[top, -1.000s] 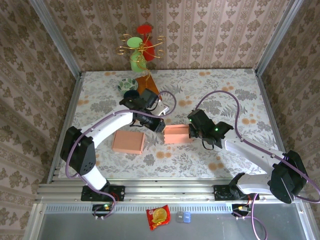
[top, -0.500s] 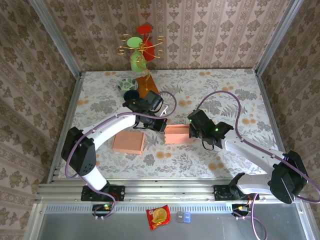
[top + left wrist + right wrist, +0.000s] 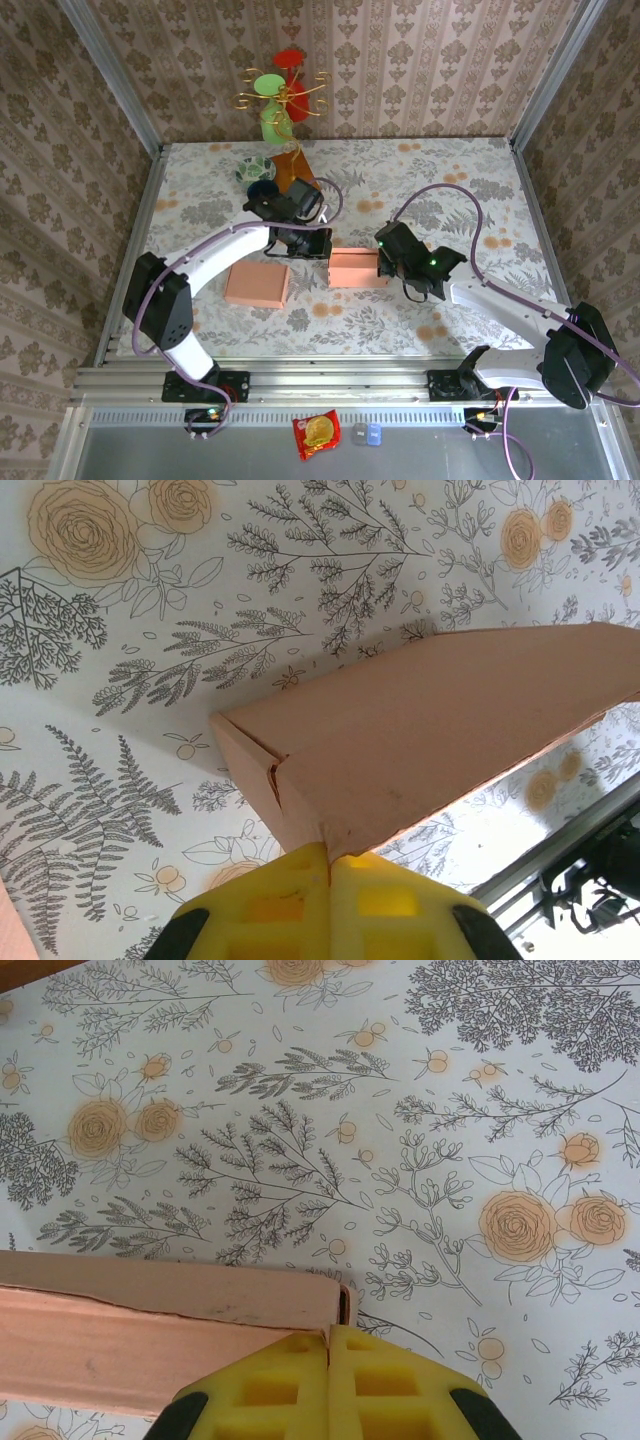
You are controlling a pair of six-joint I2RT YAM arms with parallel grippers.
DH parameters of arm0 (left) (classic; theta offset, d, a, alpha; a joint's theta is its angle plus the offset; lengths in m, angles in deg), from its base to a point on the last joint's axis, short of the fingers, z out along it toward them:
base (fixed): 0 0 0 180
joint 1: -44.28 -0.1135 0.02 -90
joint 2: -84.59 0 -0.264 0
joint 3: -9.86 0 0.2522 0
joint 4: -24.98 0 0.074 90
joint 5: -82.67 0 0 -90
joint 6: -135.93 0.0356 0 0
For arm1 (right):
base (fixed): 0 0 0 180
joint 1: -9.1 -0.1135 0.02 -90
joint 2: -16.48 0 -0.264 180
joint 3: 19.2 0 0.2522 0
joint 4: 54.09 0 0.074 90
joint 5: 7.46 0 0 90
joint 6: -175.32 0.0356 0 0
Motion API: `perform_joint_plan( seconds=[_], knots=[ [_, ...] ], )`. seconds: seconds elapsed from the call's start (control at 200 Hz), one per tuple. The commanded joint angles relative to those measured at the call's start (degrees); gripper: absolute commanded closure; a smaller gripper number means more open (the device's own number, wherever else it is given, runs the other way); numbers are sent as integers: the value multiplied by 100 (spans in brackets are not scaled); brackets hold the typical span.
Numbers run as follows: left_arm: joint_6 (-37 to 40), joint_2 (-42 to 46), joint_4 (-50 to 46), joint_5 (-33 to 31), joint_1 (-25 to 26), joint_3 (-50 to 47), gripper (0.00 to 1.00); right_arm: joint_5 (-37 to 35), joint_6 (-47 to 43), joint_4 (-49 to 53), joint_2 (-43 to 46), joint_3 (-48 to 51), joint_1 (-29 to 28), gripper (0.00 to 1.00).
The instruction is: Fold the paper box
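The pink paper box point(image 3: 356, 268) lies at mid-table between both arms. My left gripper point(image 3: 322, 244) is at its left end. In the left wrist view the yellow fingers point(image 3: 270, 905) are pressed together, pinching a thin corner of the box point(image 3: 440, 725). My right gripper point(image 3: 383, 263) is at the right end. In the right wrist view its yellow fingers point(image 3: 390, 1385) are shut on the end wall of the box point(image 3: 150, 1335), whose end flap stands slightly apart from the side.
A second flat pink box point(image 3: 257, 284) lies left of the first, under the left arm. At the back left stand a wire ornament holder point(image 3: 280, 100), a patterned ball point(image 3: 255, 168) and an orange piece point(image 3: 298, 170). A snack packet point(image 3: 316, 432) lies beyond the front rail.
My left gripper turned at the box's left end and closed on it. The right gripper stayed shut at the right end; the box barely moved.
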State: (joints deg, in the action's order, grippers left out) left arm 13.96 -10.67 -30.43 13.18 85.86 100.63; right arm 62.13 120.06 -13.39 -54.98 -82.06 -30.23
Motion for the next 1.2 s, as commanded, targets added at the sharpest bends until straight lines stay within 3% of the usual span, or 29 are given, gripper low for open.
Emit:
perform_joint_plan(
  seconds=[0.0,0.555,0.98,1.19],
  knots=[
    [-183,-238,-387,300,-30,251,95,-102,103,101,19,139,-60,100],
    [273,-818,-1408,796,-263,1175,95,-183,94,76,5,169,-57,100],
    [212,-228,2,395,-129,-72,96,-104,67,-83,174,390,-83,100],
    [269,-88,201,155,-9,-419,96,-78,68,-36,268,557,-134,100]
  ],
)
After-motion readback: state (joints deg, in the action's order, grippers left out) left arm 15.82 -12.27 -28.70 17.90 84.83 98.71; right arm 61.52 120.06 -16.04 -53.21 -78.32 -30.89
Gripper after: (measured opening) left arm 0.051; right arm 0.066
